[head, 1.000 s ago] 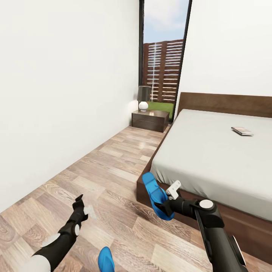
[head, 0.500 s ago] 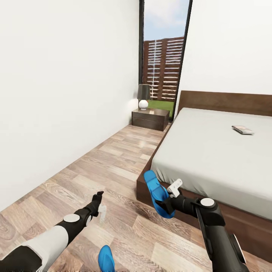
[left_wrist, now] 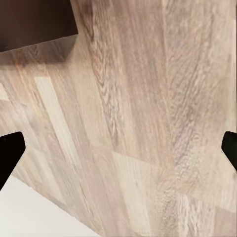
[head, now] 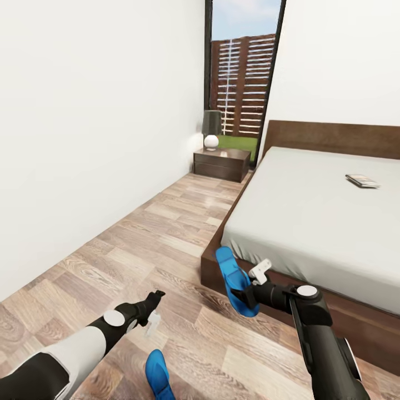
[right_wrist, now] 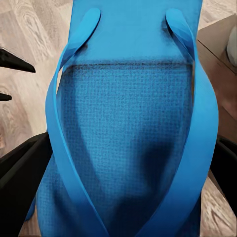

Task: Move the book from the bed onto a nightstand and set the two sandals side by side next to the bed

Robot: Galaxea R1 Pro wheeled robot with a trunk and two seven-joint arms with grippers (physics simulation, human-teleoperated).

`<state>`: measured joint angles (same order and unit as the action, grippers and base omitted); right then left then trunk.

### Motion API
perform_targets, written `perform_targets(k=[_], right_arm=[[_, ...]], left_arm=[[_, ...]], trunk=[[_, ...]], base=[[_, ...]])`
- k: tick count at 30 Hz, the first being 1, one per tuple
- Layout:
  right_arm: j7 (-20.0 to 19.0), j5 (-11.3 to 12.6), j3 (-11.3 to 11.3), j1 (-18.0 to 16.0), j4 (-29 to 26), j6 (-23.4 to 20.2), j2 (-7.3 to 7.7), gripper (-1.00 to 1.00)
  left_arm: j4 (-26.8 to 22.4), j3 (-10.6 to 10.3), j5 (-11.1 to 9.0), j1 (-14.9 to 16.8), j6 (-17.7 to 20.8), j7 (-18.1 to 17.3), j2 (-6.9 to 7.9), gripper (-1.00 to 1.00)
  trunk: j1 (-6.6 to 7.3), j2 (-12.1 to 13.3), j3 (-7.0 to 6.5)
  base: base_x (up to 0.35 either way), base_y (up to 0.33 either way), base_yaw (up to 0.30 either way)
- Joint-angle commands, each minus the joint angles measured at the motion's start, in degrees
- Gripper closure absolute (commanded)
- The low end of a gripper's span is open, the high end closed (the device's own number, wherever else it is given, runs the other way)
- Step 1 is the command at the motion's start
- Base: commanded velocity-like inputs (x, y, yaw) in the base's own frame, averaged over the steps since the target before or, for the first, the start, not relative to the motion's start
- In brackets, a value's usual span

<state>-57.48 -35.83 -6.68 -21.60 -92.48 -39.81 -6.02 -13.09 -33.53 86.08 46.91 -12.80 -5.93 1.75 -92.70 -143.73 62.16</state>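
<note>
Clamped on a blue sandal (head: 233, 280), the right gripper (head: 248, 293) holds it off the floor (head: 166, 244) just in front of the near corner of the bed (head: 311, 222). The sandal stands on edge with its heel end raised toward the mattress corner and its toe end low. In the right wrist view the sandal (right_wrist: 131, 128) lies between the two dark fingers (right_wrist: 22, 173), its straps facing the camera.

The left gripper (head: 154, 311) hangs above the bare wood planks, well to the left of the held sandal, and grasps nothing. In the left wrist view its dark fingertips (left_wrist: 10, 153) sit far apart at the two edges of the picture, with plank flooring (left_wrist: 128, 128) between them, so the jaws are spread wide.

A second sandal (head: 158, 373) lies flat on the floor at the lower edge of the head view, near the left forearm and apart from the bed frame.

On the mattress, the book (head: 362, 180) rests toward the far right side, not far from the headboard (head: 333, 139).

One nightstand (head: 222, 164) stands against the left wall beside the head of the bed, with a lamp (head: 211, 130) on its top. Behind it, the tall window (head: 241, 83) shows a slatted fence and a strip of grass.
</note>
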Motion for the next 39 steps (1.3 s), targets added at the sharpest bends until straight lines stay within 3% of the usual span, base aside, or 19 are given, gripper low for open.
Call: perform_targets(k=[1,4,9,10,16,20,30,39], right_arm=[[-0.5,-0.4,-0.1,-0.1,-0.1,-0.4,-0.04,1.0],[-0.5,-0.4,-0.2,-0.2,-0.1,-0.6,0.01,1.0],[-0.5,-0.4,-0.2,-0.2,-0.1,-0.9,-0.08,1.0],[-0.4,-0.4,-0.2,-0.2,-0.1,-1.2,-0.15,1.0],[-0.2,-0.5,-0.1,-0.3,0.0,-3.8,-0.48,1.0],[0.8,-0.5,0.0,-1.4,0.0,-7.9,-0.61,1.0],[4.4,-0.5,0.3,-2.0,0.0,-10.0,-0.66,1.0],[5.0,-0.6,0.8,-2.0,0.0,-10.1,-1.12,1.0]], left_arm=[[-0.2,0.3,0.8,0.1,-0.7,-0.3,0.01,-1.0],[-0.4,0.3,1.3,0.2,-1.8,-0.9,-0.07,-1.0],[-0.9,0.2,1.7,0.7,-2.1,-9.6,-0.49,-1.0],[-1.0,0.2,1.8,1.0,-2.2,-12.8,-0.6,-1.0],[-0.9,0.2,1.9,2.0,-2.4,-18.3,-0.69,-1.0],[-0.4,0.1,2.1,3.5,-2.5,-21.8,-1.1,-1.0],[1.5,-1.0,4.4,7.2,-2.7,-25.1,-1.63,-1.0],[4.2,-1.2,4.7,8.0,-2.3,-26.2,-0.38,-1.0]], trunk=[[-0.01,0.0,0.28],[-0.09,-0.1,0.95],[-0.14,-0.1,1.39],[-0.14,-0.1,1.39],[-0.27,-0.2,2.5],[-0.37,-0.2,3.38],[-0.63,-0.4,5.6],[-0.86,-0.5,7.59]], base=[[0.0,0.0,0.0],[0.0,0.0,0.0],[0.0,0.0,-0.106],[0.0,0.0,-0.203],[0.0,0.0,-0.235],[0.0,0.0,-0.259],[0.0,0.0,-0.163],[0.0,0.0,-0.009]])
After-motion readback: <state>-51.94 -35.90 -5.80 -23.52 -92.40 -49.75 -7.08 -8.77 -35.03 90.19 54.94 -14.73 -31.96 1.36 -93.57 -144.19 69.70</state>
